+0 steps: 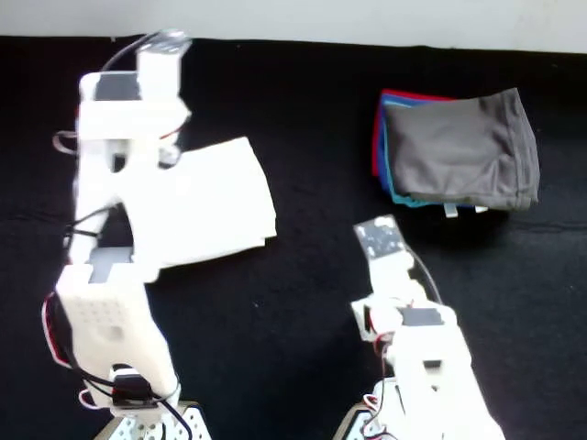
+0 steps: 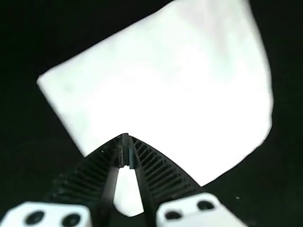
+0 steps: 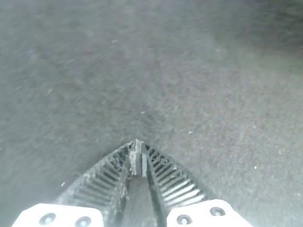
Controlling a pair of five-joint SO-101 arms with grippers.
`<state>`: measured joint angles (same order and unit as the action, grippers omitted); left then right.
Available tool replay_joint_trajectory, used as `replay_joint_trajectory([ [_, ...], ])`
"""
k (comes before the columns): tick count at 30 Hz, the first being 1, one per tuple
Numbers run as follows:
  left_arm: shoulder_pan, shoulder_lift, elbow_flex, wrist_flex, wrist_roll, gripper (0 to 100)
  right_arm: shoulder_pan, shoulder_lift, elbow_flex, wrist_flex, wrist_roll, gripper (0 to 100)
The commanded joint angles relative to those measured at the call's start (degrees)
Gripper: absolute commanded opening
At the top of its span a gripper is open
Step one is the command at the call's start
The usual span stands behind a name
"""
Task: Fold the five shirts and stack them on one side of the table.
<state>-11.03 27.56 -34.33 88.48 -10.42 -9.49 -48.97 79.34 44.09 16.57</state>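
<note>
White shirt [image 1: 215, 197] lies folded on the counter [image 1: 303, 137], well apart from the stack [image 1: 454, 151]. Left end effector [image 2: 126, 149] and right end effector [image 3: 137, 153] are clenched, apparently empty. Shirt likely soft, light; pinch a folded edge.

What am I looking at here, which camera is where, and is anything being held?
Two white robot arms sit side by side at a black table. The high view looks down from above; the other two views come from a camera on each arm's wrist, looking past its gripper. The left gripper is shut over a folded white shirt; it does not pinch the cloth. The right gripper is shut over bare table, holding nothing. A stack of folded shirts, grey on top, lies at the table's far right.
</note>
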Motion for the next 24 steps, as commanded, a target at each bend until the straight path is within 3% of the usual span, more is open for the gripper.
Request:
replay_joint_trajectory([
  [1, -4.1, -0.3, 3.1, -0.3, -4.4, 1, -2.6, 0.1, -17.0, 10.0, -2.2, 0.6],
  [6, -7.7, 4.6, 5.7, -9.8, -4.7, 1, -10.9, 2.7, -35.8, 16.7, -4.7, 0.7],
  [10, -6.9, 7.3, 5.6, -14.9, -4.7, 1, -15.5, 13.9, -44.9, 16.7, -4.7, 0.7],
  [16, -8.6, 12.9, 5.8, -15.4, -4.7, 1, -23.3, 32.9, -58.5, 16.7, -4.7, 0.7],
  [24, -14.2, 16.6, 5.9, -14.7, -4.7, 1, -28.0, 53.7, -77.4, 16.8, -4.8, 0.7],
])
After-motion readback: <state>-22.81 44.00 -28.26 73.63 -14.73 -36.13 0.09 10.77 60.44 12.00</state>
